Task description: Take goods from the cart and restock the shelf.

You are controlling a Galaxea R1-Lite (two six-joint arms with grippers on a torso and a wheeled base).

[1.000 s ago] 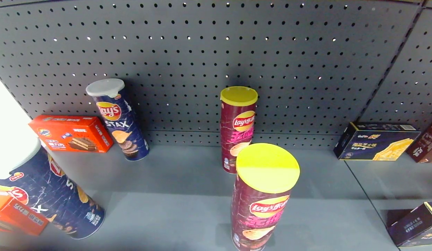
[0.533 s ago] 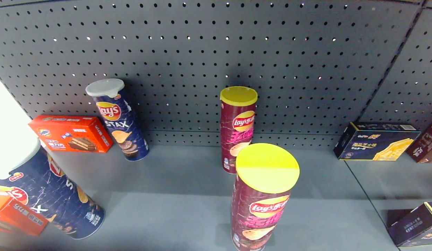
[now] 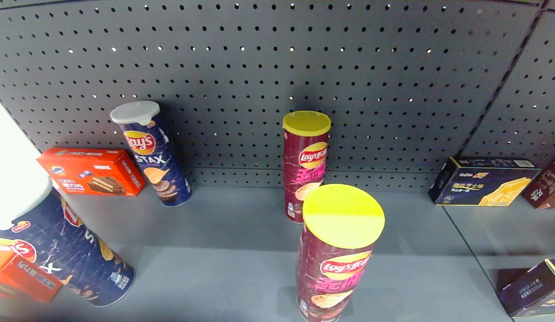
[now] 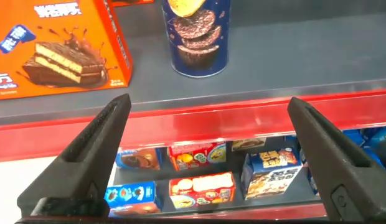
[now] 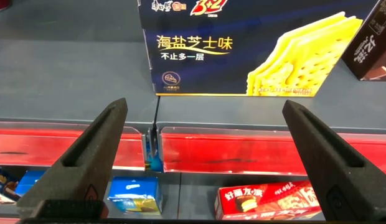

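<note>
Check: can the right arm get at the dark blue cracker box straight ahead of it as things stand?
Probably yes. The right hand is open and faces the dark blue cracker box head-on, with only bare shelf between them. The box's long side looks wider than the opening, though.

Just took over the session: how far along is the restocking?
Done, apparently: the front purple can, rear purple can, rear blue can and orange box sit on the shelf. In hand: nothing; left gripper and right gripper are open, empty, facing the shelf's red front edge. Remaining: bare shelf space suggests more goods to fetch.
</note>
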